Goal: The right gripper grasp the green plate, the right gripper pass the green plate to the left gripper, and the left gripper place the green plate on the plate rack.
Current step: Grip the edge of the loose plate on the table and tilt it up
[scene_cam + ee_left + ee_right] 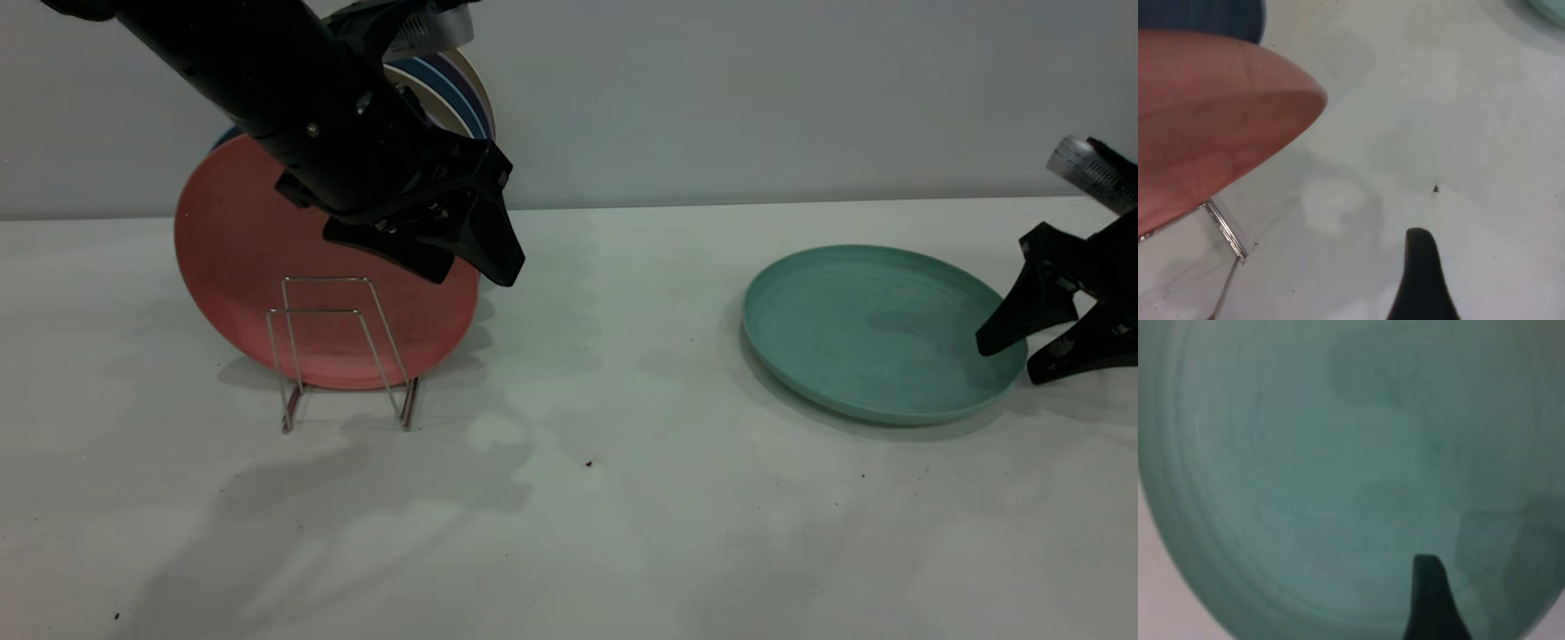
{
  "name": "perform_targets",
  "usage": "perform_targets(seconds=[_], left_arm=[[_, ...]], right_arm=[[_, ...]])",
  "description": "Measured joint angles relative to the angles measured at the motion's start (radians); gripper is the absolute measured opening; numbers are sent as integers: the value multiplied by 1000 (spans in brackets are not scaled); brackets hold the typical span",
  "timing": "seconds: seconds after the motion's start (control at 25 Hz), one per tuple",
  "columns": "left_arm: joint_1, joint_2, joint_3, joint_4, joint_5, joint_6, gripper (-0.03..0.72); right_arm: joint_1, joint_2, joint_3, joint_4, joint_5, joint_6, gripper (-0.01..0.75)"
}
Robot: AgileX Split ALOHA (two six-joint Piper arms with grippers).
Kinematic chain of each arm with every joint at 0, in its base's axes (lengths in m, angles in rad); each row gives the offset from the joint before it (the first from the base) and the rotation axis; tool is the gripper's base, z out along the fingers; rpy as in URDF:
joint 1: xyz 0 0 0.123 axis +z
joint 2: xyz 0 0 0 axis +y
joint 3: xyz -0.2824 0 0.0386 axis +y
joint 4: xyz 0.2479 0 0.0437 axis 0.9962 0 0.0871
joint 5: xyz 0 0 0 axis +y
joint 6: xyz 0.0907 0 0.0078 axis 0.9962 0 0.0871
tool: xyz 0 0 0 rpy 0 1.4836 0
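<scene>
The green plate (876,329) lies flat on the table at the right and fills the right wrist view (1311,467). My right gripper (1009,363) is open at the plate's right edge. One finger reaches over the plate's inside and the other sits outside the rim; one finger (1431,600) shows over the plate. My left gripper (474,277) is open and empty, hanging in the air in front of the upper right part of the salmon-pink plate (267,267). That plate stands upright in the wire plate rack (342,342). The rack's wire (1225,230) also shows in the left wrist view.
More plates, blue and cream (453,93), stand behind the pink plate (1218,127) against the back wall. The white table (605,382) stretches between rack and green plate, with small dark specks (589,463). One left finger (1421,280) shows above the table.
</scene>
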Motion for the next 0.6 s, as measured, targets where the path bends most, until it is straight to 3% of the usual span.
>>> perform_targets(seconds=[0.16,0.32,0.4,0.52,0.6], left_arm=[[0,0,0,-3,0,0,563],[0,0,0,-3,-2,0,563],[0,0,0,-3,-5,0,563],[0,0,0,-16,-7,0,563],[0,0,0,-48,-15,0,563]], right_arm=[[0,20,0,62,-7,-41,469],[0,42,-2,123,-9,-69,382],[0,52,-7,141,-23,-71,298],[0,64,-9,171,-40,-92,86],[0,68,-9,189,-39,-135,29]])
